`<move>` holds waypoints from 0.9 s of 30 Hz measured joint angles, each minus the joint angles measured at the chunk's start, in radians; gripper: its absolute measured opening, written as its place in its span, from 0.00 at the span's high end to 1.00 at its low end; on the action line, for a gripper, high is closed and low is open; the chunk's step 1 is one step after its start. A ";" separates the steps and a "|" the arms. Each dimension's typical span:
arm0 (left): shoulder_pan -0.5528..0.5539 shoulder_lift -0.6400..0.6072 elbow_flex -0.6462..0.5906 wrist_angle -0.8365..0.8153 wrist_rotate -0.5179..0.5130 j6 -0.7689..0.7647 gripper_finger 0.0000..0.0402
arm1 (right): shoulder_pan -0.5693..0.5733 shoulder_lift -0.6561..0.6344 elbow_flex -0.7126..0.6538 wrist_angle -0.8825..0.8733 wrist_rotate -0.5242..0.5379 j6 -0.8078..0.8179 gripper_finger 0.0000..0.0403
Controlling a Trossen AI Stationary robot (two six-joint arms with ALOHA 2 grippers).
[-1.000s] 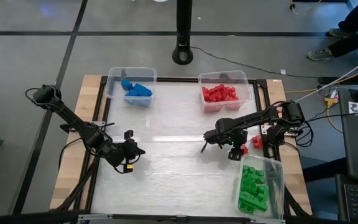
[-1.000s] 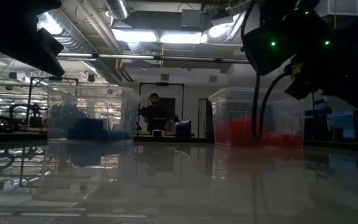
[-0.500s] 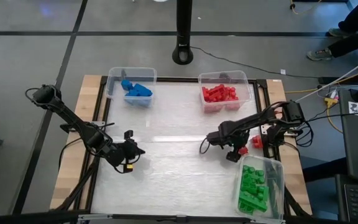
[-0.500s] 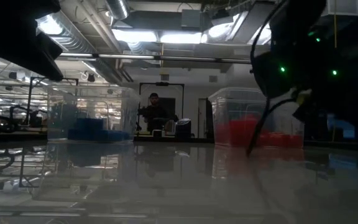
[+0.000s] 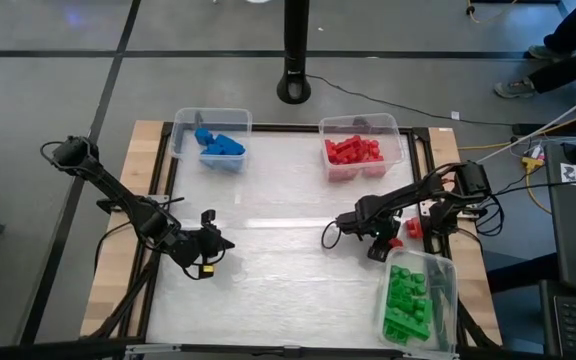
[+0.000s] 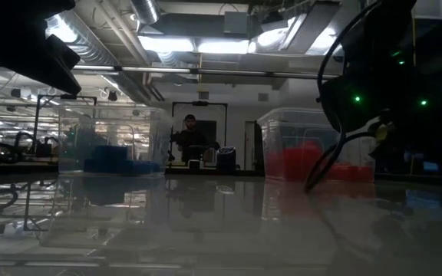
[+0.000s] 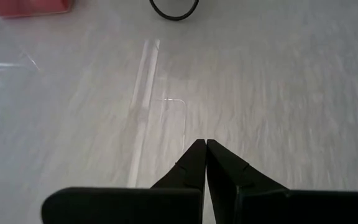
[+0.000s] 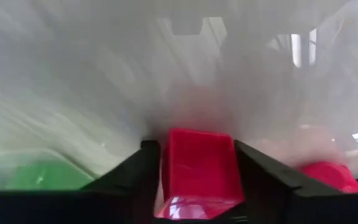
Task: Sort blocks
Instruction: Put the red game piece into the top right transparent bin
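The left gripper [image 5: 216, 243] hovers over the table's [image 5: 278, 280] nine-o'clock area, jaws pressed together on nothing. At eleven o'clock a bin holds the blue blocks [image 5: 220, 146]; at one o'clock, the red blocks [image 5: 352, 150]. The right gripper [image 5: 379, 247], at four o'clock, clamps a red block [image 8: 199, 171], with the green blocks [image 5: 407, 302] binned at five o'clock.

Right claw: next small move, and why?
Probably lift and carry toward the red bin. The right claw has a red block between its fingers, low over the table beside the green bin, where another red block lies loose nearby. The left claw waits shut over bare table.
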 joint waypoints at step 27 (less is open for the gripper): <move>0.000 0.000 0.000 0.000 0.000 -0.001 0.99 | 0.002 0.004 0.456 -0.100 0.276 -0.374 0.66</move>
